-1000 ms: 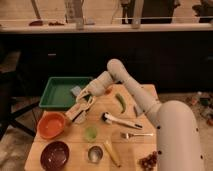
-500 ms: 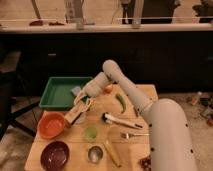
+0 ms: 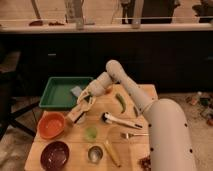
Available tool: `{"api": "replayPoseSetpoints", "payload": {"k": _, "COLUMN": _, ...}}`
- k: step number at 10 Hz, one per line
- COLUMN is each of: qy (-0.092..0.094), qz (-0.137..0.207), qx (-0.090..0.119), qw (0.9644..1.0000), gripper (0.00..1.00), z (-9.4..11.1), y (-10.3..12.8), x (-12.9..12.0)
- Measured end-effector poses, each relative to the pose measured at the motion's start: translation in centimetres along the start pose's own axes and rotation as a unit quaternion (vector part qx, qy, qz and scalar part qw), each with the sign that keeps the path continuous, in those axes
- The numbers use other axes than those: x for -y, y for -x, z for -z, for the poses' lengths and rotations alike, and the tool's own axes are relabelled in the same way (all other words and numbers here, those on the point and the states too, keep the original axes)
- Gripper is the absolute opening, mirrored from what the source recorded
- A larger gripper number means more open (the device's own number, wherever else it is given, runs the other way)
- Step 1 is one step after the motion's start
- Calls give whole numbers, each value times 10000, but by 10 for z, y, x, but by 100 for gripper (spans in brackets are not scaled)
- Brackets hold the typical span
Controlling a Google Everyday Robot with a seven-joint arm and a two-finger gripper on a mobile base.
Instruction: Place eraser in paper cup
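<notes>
My gripper hangs at the end of the white arm, low over the left part of the wooden table, just in front of the green tray. It is shut. A pale white shape right under its tips looks like the paper cup, mostly covered by the gripper. I cannot make out the eraser; whether it sits between the fingers is hidden.
A grey-blue sponge lies in the tray's near right corner. An orange bowl, a dark bowl, a green cup, a metal cup, a banana, a white-handled brush and a green pepper stand around.
The gripper has hardly moved and is still over the pale cup. It has stayed shut.
</notes>
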Motion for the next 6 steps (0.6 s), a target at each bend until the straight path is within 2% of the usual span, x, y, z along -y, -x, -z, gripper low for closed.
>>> {"api": "replayPoseSetpoints", "payload": {"k": 3, "qy": -31, "qz": -58, "qx": 24, "qw": 10000, "gripper": 0, "z": 2, "y": -5, "x": -2}}
{"api": "replayPoseSetpoints", "payload": {"k": 4, "qy": -31, "qz": -57, "qx": 24, "qw": 10000, "gripper": 5, "z": 1, "y": -5, "x": -2}}
{"api": "replayPoseSetpoints", "payload": {"k": 6, "qy": -32, "qz": -58, "qx": 22, "qw": 10000, "gripper": 22, "z": 2, "y": -5, "x": -2}}
